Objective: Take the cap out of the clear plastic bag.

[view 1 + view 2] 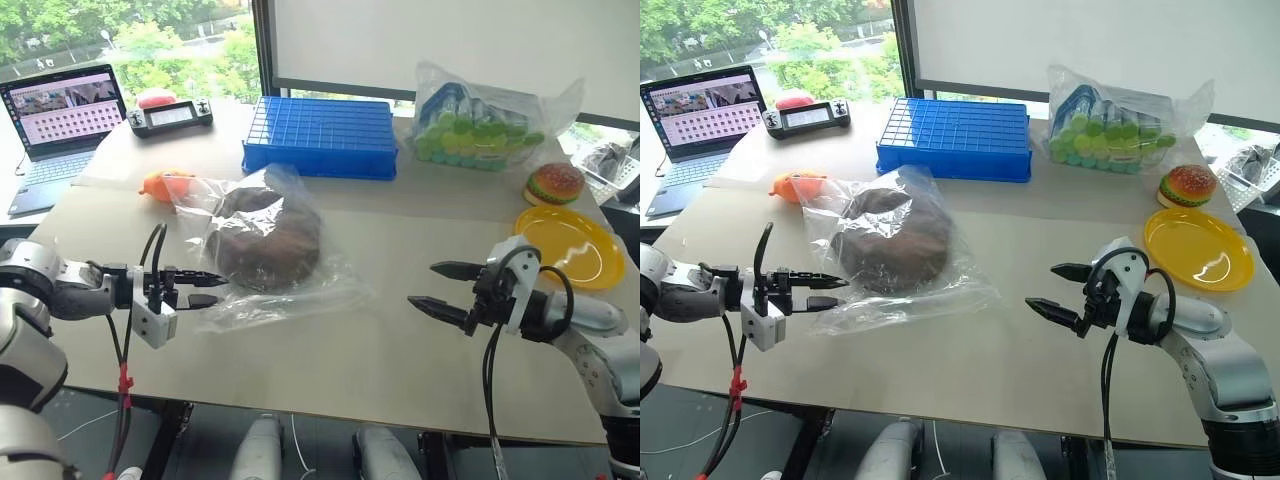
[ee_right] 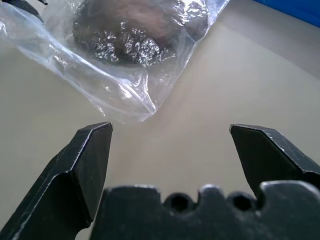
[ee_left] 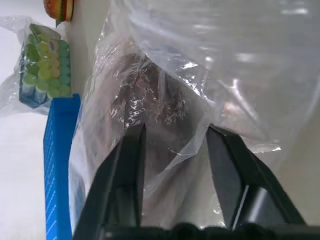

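Note:
The brown cap (image 1: 265, 240) lies inside the clear plastic bag (image 1: 335, 285) at the middle of the table. My left gripper (image 1: 220, 290) is at the bag's near-left edge, pointing into it, fingers apart. In the left wrist view the crinkled plastic and the cap (image 3: 150, 95) show between and beyond its fingers (image 3: 132, 165); whether they touch the film I cannot tell. My right gripper (image 1: 421, 284) hovers to the right of the bag, open and empty, pointing at the bag's corner (image 2: 130, 107), a short way off.
A blue crate (image 1: 320, 137) stands behind the bag, with a puffy bag of green and blue items (image 1: 470, 125) to its right. A toy burger (image 1: 555, 183) and yellow plate (image 1: 570, 245) sit at the right edge. Orange toy (image 1: 165, 185), laptop (image 1: 60, 120) and controller (image 1: 170, 115) are at the left.

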Available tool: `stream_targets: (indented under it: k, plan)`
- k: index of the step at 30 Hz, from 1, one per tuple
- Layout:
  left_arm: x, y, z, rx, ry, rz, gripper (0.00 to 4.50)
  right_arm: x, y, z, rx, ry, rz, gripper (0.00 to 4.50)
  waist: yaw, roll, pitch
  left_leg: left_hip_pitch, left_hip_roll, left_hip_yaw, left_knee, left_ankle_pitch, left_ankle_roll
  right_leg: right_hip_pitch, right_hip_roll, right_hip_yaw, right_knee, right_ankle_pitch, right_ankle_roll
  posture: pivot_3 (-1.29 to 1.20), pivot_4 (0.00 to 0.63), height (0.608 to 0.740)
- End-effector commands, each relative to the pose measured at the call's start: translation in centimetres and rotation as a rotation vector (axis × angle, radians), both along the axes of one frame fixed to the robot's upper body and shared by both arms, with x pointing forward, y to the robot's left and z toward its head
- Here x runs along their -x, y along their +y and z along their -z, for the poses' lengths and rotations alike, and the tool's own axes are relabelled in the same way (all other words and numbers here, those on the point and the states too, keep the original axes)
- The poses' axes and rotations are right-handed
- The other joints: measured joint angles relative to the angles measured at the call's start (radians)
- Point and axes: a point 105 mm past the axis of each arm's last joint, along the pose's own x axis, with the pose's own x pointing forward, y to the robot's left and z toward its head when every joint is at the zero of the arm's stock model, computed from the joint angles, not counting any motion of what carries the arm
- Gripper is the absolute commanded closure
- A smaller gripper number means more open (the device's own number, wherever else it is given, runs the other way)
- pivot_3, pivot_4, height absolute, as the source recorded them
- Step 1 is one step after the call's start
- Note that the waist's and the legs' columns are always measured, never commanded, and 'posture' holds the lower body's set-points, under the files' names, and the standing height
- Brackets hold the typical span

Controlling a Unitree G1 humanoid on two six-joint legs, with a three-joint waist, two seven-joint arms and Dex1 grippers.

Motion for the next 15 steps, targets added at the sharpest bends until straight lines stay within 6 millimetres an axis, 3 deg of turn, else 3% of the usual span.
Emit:
stream_targets:
  k: [1, 2, 3, 5, 7, 9, 11, 15]
  plan:
    - [0.1, 1.4, 0.5, -0.067, 0.069, -0.075, 0.95, -0.2, 0.2, -0.9, 0.001, -0.047, -0.019, 0.0, -0.001, 0.0, 0.0, 0.0, 0.0, 0.0, 0.0, 0.0, 0.0, 0.0, 0.0, 0.0, 0.0, 0.0, 0.0, 0.0, 0.15, 0.729]
    - [-1.1, 3.1, 0.3, -0.168, 0.117, -0.199, 0.64, -0.3, 0.2, -0.9, 0.001, -0.047, -0.019, 0.0, -0.001, 0.0, 0.0, 0.0, 0.0, 0.0, 0.0, 0.0, 0.0, 0.0, 0.0, 0.0, 0.0, 0.0, 0.0, 0.0, 0.15, 0.729]
    - [-1.2, 3.9, 0.5, -0.21, 0.212, -0.291, 0.64, -0.3, 0.2, -0.9, 0.002, -0.046, -0.02, 0.0, 0.002, 0.0, 0.0, 0.0, 0.0, 0.0, 0.0, 0.0, 0.0, 0.0, 0.0, 0.0, 0.0, 0.0, 0.0, 0.0, 0.15, 0.729]
    - [-0.5, 4.0, 1.0, -0.212, 0.438, -0.405, 0.64, -0.5, 0.1, -0.9, 0.002, -0.046, -0.02, 0.0, 0.008, -0.002, -0.001, 0.001, 0.0, 0.0, 0.001, 0.002, 0.002, 0.002, 0.0, -0.004, 0.001, 0.0, 0.0, 0.0, 0.15, 0.729]
    - [-0.8, 4.1, 0.0, -0.148, 0.682, -0.503, 0.64, -0.6, 0.2, -0.8, 0.002, -0.044, -0.022, 0.0, -0.001, -0.001, -0.002, 0.0, 0.001, 0.003, -0.001, 0.003, 0.003, 0.002, -0.001, -0.004, -0.002, -0.003, 0.004, 0.0, 0.15, 0.729]
    - [-0.8, 3.5, -2.3, -0.019, 0.939, -0.521, 0.64, -0.7, 0.2, -0.8, 0.002, -0.044, -0.024, 0.0, -0.008, -0.001, -0.001, 0.0, 0.001, 0.004, -0.002, 0.003, 0.003, 0.001, -0.001, -0.004, -0.002, -0.002, 0.003, 0.0, 0.15, 0.729]
    - [-1.4, 2.7, -4.5, 0.101, 1.058, -0.538, 0.64, -0.8, 0.2, -0.8, 0.002, -0.046, -0.025, 0.0, -0.011, -0.002, -0.001, -0.001, 0.002, 0.002, -0.003, 0.003, 0.002, 0.0, -0.001, -0.006, 0.0, -0.001, -0.002, 0.0, 0.15, 0.729]
    - [-2.5, 1.2, -6.8, 0.267, 1.142, -0.527, 0.64, -0.9, 0.1, -0.9, 0.003, -0.049, -0.024, 0.0, -0.022, -0.001, 0.0, -0.002, 0.002, -0.003, -0.003, 0.003, 0.003, 0.0, -0.002, -0.012, 0.0, -0.001, -0.001, 0.0, 0.15, 0.729]
